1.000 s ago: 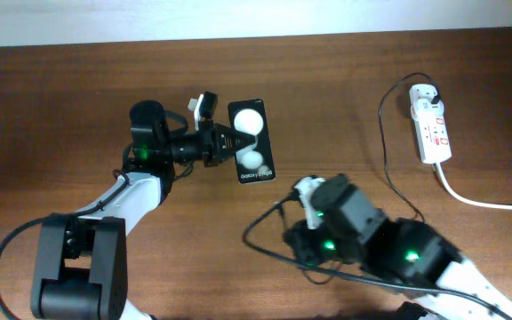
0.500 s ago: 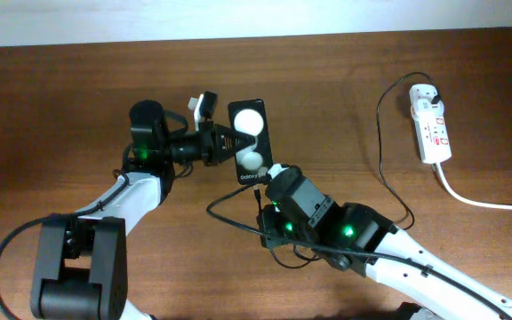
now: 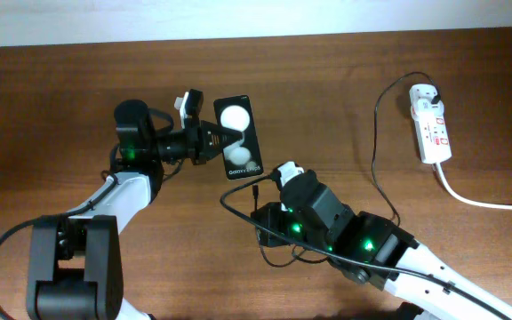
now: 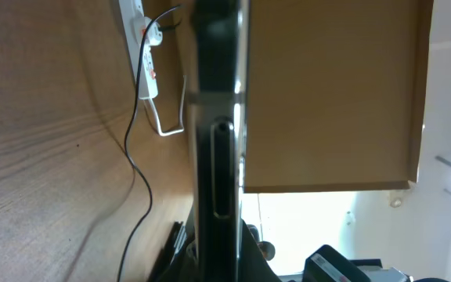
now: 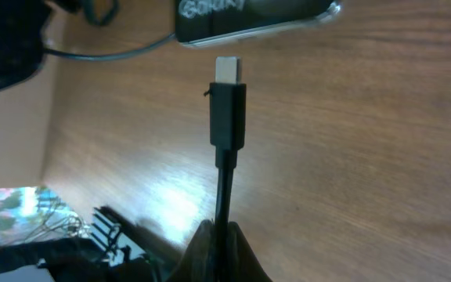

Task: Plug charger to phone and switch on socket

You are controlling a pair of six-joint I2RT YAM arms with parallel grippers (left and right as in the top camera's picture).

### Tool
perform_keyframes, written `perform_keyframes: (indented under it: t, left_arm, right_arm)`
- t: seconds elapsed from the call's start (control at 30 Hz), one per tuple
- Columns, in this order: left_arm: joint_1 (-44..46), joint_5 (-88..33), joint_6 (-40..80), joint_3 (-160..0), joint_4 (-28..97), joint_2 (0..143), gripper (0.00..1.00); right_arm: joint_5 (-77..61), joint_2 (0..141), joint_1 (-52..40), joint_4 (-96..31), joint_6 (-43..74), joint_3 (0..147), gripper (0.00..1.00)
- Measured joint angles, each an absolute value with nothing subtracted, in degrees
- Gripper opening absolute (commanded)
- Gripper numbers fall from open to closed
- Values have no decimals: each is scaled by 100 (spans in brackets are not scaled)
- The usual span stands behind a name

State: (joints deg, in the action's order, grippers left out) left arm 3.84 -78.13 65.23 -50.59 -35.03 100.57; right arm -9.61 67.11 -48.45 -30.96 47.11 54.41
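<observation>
The phone [image 3: 237, 136] is a black slab with two white round patches, held by its left edge in my left gripper [image 3: 213, 139], which is shut on it. In the left wrist view the phone [image 4: 216, 133] shows edge-on. My right gripper [image 3: 265, 197] is shut on the charger cable [image 5: 225, 176] just behind its connector tip [image 5: 227, 69]. The tip points at the phone's lettered end [image 5: 249, 17], a short gap away. The charger's cable [image 3: 376, 169] runs right to a black plug [image 3: 436, 93] in the socket [image 3: 430, 123], a white power strip.
The socket's thick white cord [image 3: 487, 203] trails to the right edge. The charger cable loops on the wood around my right arm [image 3: 354, 244]. The socket also shows far off in the left wrist view [image 4: 143, 47].
My left gripper moved the phone left and slightly up. My right arm shifted left and forward a little, keeping the connector tip aimed at the phone's lower end.
</observation>
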Motion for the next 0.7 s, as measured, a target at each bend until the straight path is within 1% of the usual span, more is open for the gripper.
perform_keyframes:
  t: [0.27,0.47,0.7]
  left_arm:
    - [384,-7905,7048,-5059,-3503,10057,0]
    - [384,-8178,7120,-5059,-3715,10057,0]
    - [384,-8228,7175,-5059,-3712,10057,0]
  right_arm:
    - [-1114,6960,-4845,-2842,4626,5441,4]
    - [-1155,7052,-4845,-2842,4497,5441,4]
    - [-1153,7057,-4845,-2842,4482,5441,4]
